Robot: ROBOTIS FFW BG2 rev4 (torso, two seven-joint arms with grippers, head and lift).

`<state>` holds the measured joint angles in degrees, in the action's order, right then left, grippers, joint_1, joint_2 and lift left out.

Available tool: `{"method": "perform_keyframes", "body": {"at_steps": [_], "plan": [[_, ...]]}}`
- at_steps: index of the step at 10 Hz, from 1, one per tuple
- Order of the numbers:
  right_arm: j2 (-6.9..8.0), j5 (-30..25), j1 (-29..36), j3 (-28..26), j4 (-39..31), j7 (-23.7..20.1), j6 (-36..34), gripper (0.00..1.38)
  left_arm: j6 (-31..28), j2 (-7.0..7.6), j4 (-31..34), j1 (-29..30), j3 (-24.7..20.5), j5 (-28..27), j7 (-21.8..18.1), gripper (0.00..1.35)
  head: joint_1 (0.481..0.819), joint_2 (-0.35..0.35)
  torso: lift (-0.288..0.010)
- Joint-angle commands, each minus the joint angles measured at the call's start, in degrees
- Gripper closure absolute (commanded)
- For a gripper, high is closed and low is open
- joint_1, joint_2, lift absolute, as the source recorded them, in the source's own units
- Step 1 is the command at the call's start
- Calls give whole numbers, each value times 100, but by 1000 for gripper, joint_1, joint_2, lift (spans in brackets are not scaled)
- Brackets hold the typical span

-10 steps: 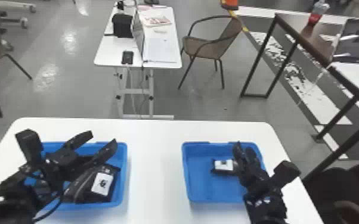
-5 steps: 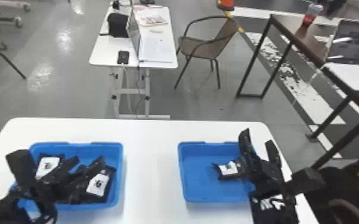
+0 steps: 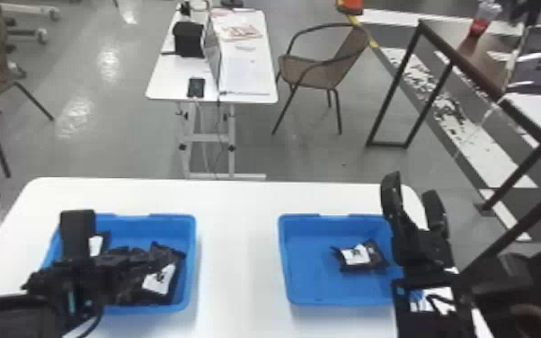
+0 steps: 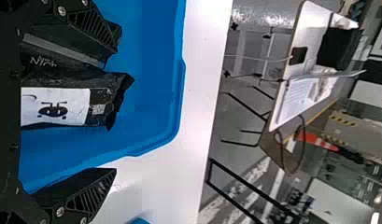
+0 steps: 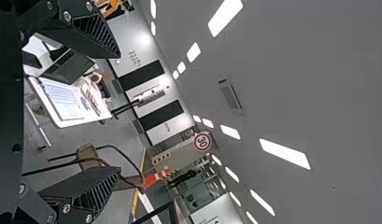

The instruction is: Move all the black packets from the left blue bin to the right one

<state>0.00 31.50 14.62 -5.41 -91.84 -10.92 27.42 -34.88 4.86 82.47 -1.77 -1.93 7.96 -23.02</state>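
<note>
Black packets (image 3: 159,284) with white labels are seen in the left blue bin (image 3: 191,260), which is set toward the desk's left edge; one label is shown near the bin's front right corner, and another farther back is partly hidden by the arm. A single black packet (image 3: 357,255), also white-labelled, is laid right of the middle in the right blue bin (image 3: 284,265), near the desk's right edge. A stretch of bare white desk (image 3: 238,251) is left between the two bins.

The left hand (image 3: 144,258) is held over the left bin, its fingers spread wide. In the left wrist view, labelled packets are seen lying in the span between them, and nothing is clasped; whether any packet is touched cannot be told. The right hand (image 3: 411,189) is held at the desk's far right corner, released and empty, its fingers parted and pointed away from the robot.

Beyond the desk's far edge, a white table (image 3: 166,85) is topped by a phone (image 3: 196,87), a black box (image 3: 188,40) and papers. Beside it a brown chair (image 3: 310,74) is placed, and at the right a dark-framed table (image 3: 485,81) is seen with a bottle (image 3: 485,18) on it.
</note>
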Motion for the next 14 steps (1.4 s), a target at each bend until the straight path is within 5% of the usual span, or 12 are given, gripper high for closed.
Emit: {"method": "perform_keyframes", "body": {"at_steps": [1,4,6,7,9,11,14], "plan": [[5,76,-39,66,26,-16,0,173,-985,-11,-152,-412,184,-418,122,137,695,-147,0],[5,137,-47,66,35,-42,0,173,-1240,68,-1611,-1273,887,-260,-45,205,695,-154,0],[5,208,-39,66,61,-60,0,174,-1495,-37,-1963,-1546,993,-629,-36,529,695,-180,0],[5,243,-30,66,70,-68,0,174,-1460,-37,-1954,-1546,993,-779,-89,863,695,-183,0],[5,304,-21,93,105,-68,0,174,-1267,86,-1743,-1511,1072,-937,-361,1188,695,-181,0],[5,366,-39,137,140,-77,0,174,-818,130,-1655,-1440,1019,-1403,-871,1190,695,-173,0],[5,480,-91,233,184,-174,-9,171,-203,121,208,-412,158,-1552,-1899,1190,695,-160,0]]}}
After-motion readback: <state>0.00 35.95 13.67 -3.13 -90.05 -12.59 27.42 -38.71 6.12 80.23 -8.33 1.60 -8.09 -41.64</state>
